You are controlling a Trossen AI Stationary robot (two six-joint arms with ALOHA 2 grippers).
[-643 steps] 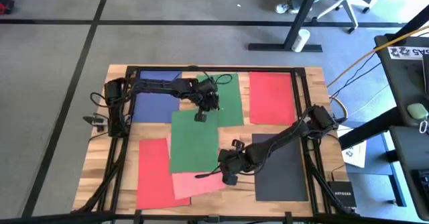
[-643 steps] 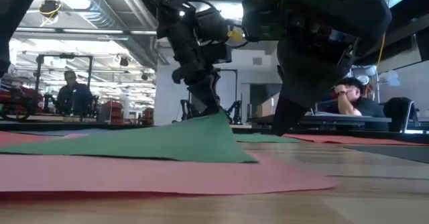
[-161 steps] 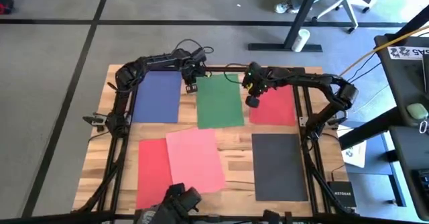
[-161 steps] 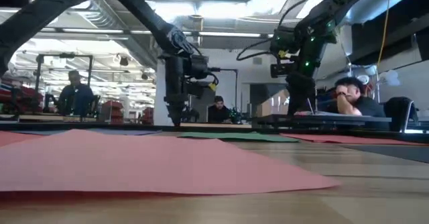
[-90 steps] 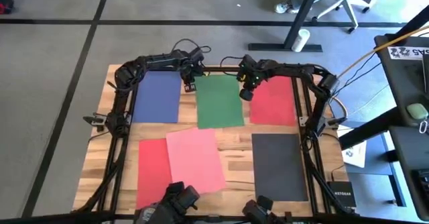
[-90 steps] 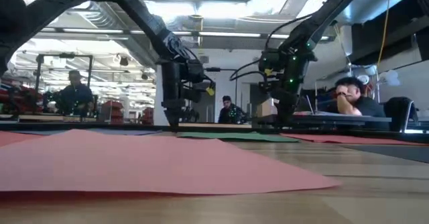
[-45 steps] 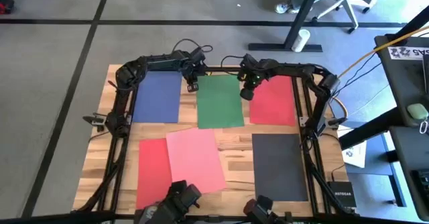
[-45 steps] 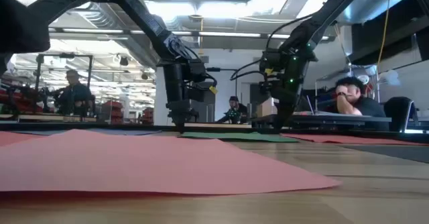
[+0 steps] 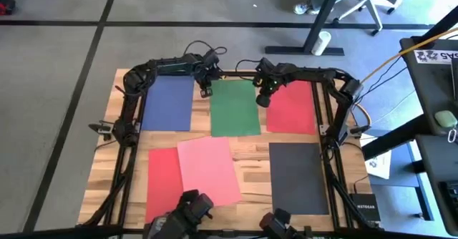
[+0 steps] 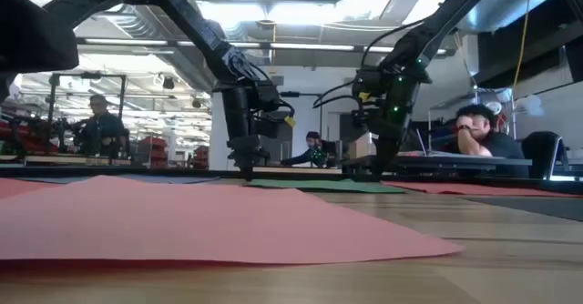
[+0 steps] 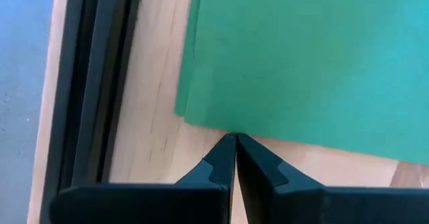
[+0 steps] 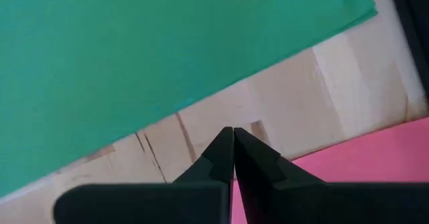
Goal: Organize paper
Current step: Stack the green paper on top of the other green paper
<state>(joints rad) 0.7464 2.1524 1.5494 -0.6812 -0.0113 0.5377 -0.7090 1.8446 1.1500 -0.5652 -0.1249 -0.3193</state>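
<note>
Seven flat paper sheets lie on the wooden table: one blue, two green, two red, one salmon pink, one dark grey.

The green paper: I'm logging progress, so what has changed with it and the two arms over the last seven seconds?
The two overlapping green sheets now lie as one green paper in the far row, between the blue sheet and the red sheet. The left gripper and right gripper have moved to the far edge and flank it, fingers shut. The pink sheet is now uncovered. The dark sheet stayed.
</note>
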